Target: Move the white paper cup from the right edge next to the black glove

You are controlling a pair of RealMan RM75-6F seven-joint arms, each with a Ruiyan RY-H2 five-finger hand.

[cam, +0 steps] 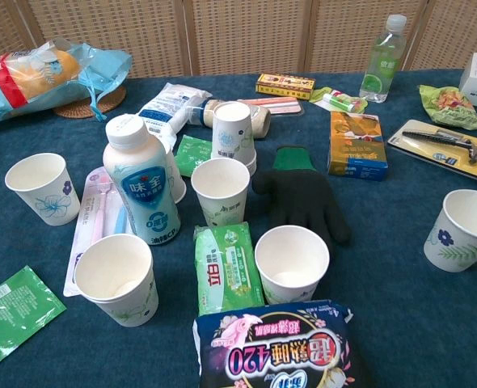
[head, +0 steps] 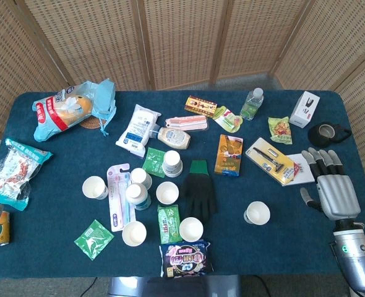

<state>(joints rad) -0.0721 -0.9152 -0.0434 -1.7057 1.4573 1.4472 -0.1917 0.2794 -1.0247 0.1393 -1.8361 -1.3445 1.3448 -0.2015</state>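
The white paper cup point(head: 257, 213) point(cam: 465, 229) stands upright and empty on the blue table, right of the black glove point(head: 198, 189) point(cam: 301, 198), with bare cloth between them. The glove lies flat, its green cuff pointing to the far side. My right hand point(head: 328, 182) shows only in the head view, near the table's right edge. It hangs to the right of the cup and apart from it, fingers stretched out and holding nothing. The left hand's fingertips show at the head view's left edge.
Several other paper cups point(head: 191, 228) point(cam: 291, 263) ring the glove's left and near sides. Nearby are a milk bottle point(cam: 141, 184), a green wipes pack point(cam: 226, 267), a pad packet point(head: 184, 258), an orange box point(head: 229, 154) and a razor pack point(head: 270, 160). A black cup stands beyond the hand.
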